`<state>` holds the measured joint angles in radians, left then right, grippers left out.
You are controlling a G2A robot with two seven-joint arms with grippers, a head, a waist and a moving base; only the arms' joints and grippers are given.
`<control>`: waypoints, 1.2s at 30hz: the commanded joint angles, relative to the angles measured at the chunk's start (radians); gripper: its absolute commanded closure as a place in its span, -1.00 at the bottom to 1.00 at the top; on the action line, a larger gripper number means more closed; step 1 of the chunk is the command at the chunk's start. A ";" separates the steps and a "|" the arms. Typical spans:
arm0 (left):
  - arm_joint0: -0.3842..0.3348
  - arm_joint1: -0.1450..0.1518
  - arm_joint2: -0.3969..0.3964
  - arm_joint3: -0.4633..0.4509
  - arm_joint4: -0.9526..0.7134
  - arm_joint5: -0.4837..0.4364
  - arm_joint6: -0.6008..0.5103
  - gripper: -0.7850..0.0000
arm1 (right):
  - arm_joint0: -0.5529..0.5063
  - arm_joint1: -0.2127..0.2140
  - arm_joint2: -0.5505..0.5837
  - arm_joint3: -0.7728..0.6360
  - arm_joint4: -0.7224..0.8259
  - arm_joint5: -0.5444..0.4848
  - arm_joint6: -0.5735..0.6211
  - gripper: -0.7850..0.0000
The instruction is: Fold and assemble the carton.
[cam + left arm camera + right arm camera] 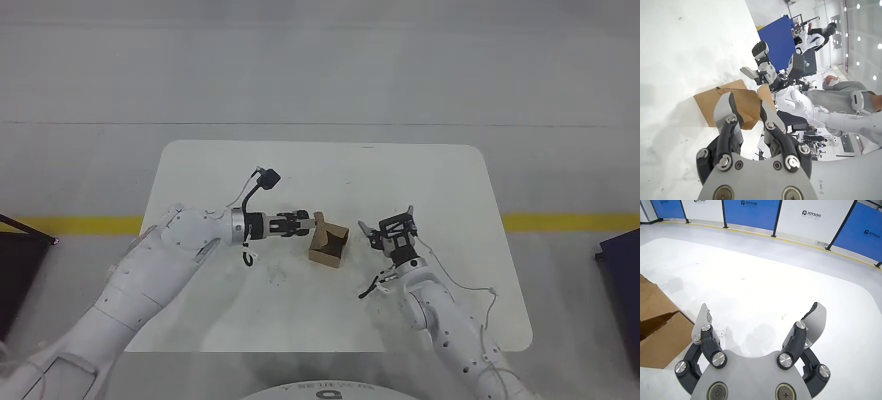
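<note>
We judge it about half done. On the table (420, 180) the carton (329, 243) sits near the middle, with its walls up as an open-topped box and nothing visible inside. Top closing is left: one flap (320, 219) stands at its left side. Left gripper (306, 222) is at that flap, fingers part-spread and apparently not clamped. Right gripper (390, 226) is just beside the carton, fingers wide apart, empty.

Room lies between carton (330, 243) and right tool (388, 222); left tool (306, 222) seemingly touches its other side.

Bright overhead light — glaring table (450, 180), soft shadows.
</note>
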<state>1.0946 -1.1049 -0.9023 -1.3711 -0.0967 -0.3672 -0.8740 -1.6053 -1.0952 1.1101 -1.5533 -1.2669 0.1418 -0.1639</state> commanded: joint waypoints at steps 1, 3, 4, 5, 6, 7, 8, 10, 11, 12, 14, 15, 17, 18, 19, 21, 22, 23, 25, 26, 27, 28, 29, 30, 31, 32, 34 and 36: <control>0.001 -0.001 -0.002 0.004 -0.019 -0.005 0.000 0.29 | 0.002 -0.002 0.000 0.003 -0.001 -0.001 -0.001 -1.00; 0.000 -0.001 -0.005 0.006 -0.022 -0.008 -0.002 0.16 | 0.004 -0.004 0.000 0.008 -0.002 -0.003 0.002 -1.00; 0.000 -0.001 -0.006 0.006 -0.023 -0.008 -0.003 0.15 | 0.006 -0.006 0.000 0.010 -0.002 -0.004 0.002 -1.00; 0.003 -0.002 -0.008 0.003 -0.035 -0.008 -0.003 0.15 | 0.007 -0.007 0.000 0.013 -0.003 -0.006 0.004 -1.00; 0.004 -0.002 -0.008 0.002 -0.044 -0.008 -0.006 0.13 | 0.008 -0.008 0.000 0.016 -0.004 -0.008 0.004 -1.00; 0.002 -0.002 -0.009 -0.001 -0.042 -0.008 -0.010 0.11 | 0.009 -0.009 -0.001 0.018 -0.005 -0.009 0.005 -1.00; 0.000 -0.002 -0.008 -0.003 -0.038 -0.006 -0.014 0.07 | 0.010 -0.010 -0.001 0.021 -0.008 -0.010 0.006 -1.00; -0.001 -0.004 -0.005 -0.008 -0.043 -0.002 -0.018 0.07 | 0.012 -0.013 -0.002 0.024 -0.013 -0.011 0.008 -1.00; -0.002 -0.004 -0.003 -0.010 -0.040 0.001 -0.022 0.06 | 0.013 -0.014 -0.002 0.025 -0.015 -0.011 0.009 -1.00; -0.004 -0.005 -0.001 -0.012 -0.037 0.004 -0.023 0.07 | 0.013 -0.015 -0.002 0.025 -0.016 -0.012 0.009 -1.00; -0.007 -0.007 0.003 -0.013 -0.033 0.007 -0.028 0.02 | 0.014 -0.017 -0.002 0.027 -0.019 -0.014 0.011 -1.00; -0.012 -0.007 0.006 -0.010 -0.020 0.012 -0.035 -0.15 | 0.015 -0.018 -0.002 0.027 -0.018 -0.016 0.011 -1.00; -0.015 -0.008 0.008 -0.009 -0.021 0.018 -0.033 -0.17 | 0.016 -0.020 -0.001 0.029 -0.021 -0.019 0.012 -1.00; -0.017 -0.009 0.010 -0.007 -0.022 0.019 -0.034 -0.12 | 0.017 -0.021 0.000 0.030 -0.022 -0.020 0.013 -1.00; -0.019 -0.010 0.012 -0.005 -0.021 0.019 -0.035 -0.12 | 0.017 -0.022 0.000 0.032 -0.021 -0.021 0.013 -1.00; -0.024 -0.013 0.019 0.000 -0.018 0.022 -0.038 -0.03 | 0.017 -0.024 0.000 0.034 -0.022 -0.025 0.014 -1.00; -0.026 -0.015 0.023 0.002 -0.017 0.024 -0.039 0.01 | 0.017 -0.025 0.001 0.035 -0.023 -0.025 0.014 -1.00; -0.028 -0.016 0.028 0.004 -0.016 0.025 -0.041 0.04 | 0.017 -0.026 0.002 0.036 -0.023 -0.026 0.014 -1.00; -0.032 -0.019 0.037 0.009 -0.016 0.026 -0.045 0.11 | 0.018 -0.027 0.004 0.039 -0.026 -0.027 0.014 -1.00; -0.035 -0.021 0.040 0.012 -0.017 0.027 -0.046 0.15 | 0.019 -0.028 0.004 0.040 -0.027 -0.027 0.014 -1.00; -0.037 -0.022 0.043 0.015 -0.016 0.027 -0.047 0.16 | 0.019 -0.030 0.005 0.041 -0.027 -0.027 0.013 -1.00; -0.039 -0.024 0.046 0.018 -0.016 0.028 -0.048 0.22 | 0.019 -0.030 0.005 0.042 -0.027 -0.027 0.012 -1.00; -0.041 -0.025 0.048 0.021 -0.016 0.028 -0.048 0.26 | 0.019 -0.031 0.006 0.042 -0.028 -0.028 0.012 -1.00; -0.043 -0.026 0.050 0.024 -0.017 0.028 -0.049 0.31 | 0.019 -0.032 0.007 0.042 -0.027 -0.028 0.013 -1.00; -0.045 -0.027 0.050 0.027 -0.019 0.028 -0.049 0.47 | 0.019 -0.033 0.008 0.042 -0.027 -0.027 0.013 -1.00; -0.046 -0.027 0.051 0.030 -0.019 0.026 -0.049 0.52 | 0.018 -0.034 0.009 0.042 -0.027 -0.028 0.013 -1.00; -0.049 -0.028 0.051 0.035 -0.019 0.027 -0.051 0.65 | 0.019 -0.036 0.011 0.043 -0.029 -0.030 0.014 -1.00; -0.049 -0.029 0.050 0.036 -0.020 0.027 -0.052 0.59 | 0.019 -0.037 0.013 0.045 -0.031 -0.032 0.015 -1.00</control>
<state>1.0456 -1.1336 -0.8519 -1.3352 -0.1162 -0.3401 -0.9253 -1.5864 -1.1317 1.1227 -1.5094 -1.2971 0.1106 -0.1496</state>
